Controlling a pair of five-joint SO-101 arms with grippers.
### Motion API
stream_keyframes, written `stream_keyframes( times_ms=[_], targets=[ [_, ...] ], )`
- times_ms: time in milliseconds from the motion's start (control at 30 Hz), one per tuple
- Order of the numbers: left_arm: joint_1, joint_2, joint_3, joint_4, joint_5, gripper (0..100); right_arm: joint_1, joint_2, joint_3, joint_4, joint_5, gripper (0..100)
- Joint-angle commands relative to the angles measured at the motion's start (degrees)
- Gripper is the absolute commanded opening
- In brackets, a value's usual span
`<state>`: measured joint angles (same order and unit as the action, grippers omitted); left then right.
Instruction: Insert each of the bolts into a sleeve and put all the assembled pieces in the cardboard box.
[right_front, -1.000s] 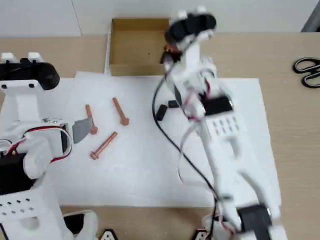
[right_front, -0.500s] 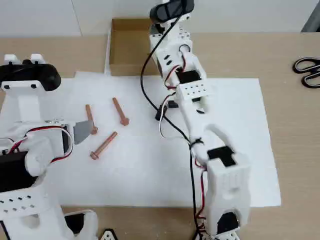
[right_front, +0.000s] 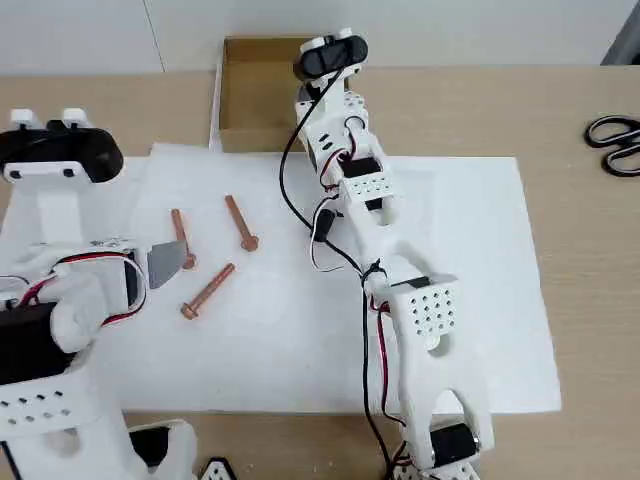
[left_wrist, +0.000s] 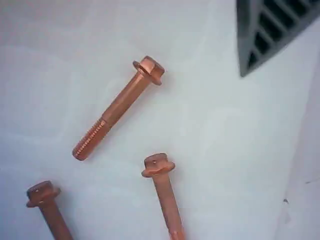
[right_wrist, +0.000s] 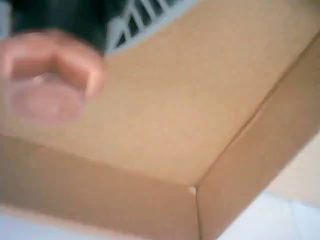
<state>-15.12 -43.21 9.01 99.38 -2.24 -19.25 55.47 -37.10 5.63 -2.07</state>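
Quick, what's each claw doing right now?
Left gripper: cannot be told; it hangs above three loose bolts.
Right gripper: closed on a bolt, over the box.

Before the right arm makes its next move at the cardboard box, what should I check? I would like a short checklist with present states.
1. Right arm over the cardboard box: ok.
2. Bolt head above the box floor: ok.
3. That bolt assembled: cannot tell, blurred.
4. All bolts assembled: not ok; three bare bolts lie on the foam sheet.
5. Scissors off the sheet: ok.
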Motion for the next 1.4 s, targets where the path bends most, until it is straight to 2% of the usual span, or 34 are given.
stream_keyframes(
  times_ms=[0, 267, 467, 867, 1000, 1367],
  targets=[
    [-0.2, -0.7, 0.0, 1.0, -0.4, 32, 0.0, -0.1, -4.5, -1.6, 0.3, 0.5],
    [0.0, -0.7, 0.1, 1.0, -0.4, 32, 0.1, 2.1, -4.5, -1.5, -2.5, 0.9],
    [-0.1, -0.7, 2.3, 0.9, -0.4, 32, 0.1, 2.9, -4.4, 1.4, -4.2, 14.7],
    [0.1, -0.7, 2.3, 0.7, -0.4, 32, 0.7, -1.1, -6.0, 3.7, -4.0, 15.1],
    [0.1, -0.7, 2.3, 0.7, -0.4, 32, 0.9, -8.7, -6.0, 11.4, -4.1, 15.1],
    [0.1, -0.7, 2.2, 0.6, -0.4, 32, 1.6, -33.9, -6.0, 44.4, -4.2, 15.1]
  ],
)
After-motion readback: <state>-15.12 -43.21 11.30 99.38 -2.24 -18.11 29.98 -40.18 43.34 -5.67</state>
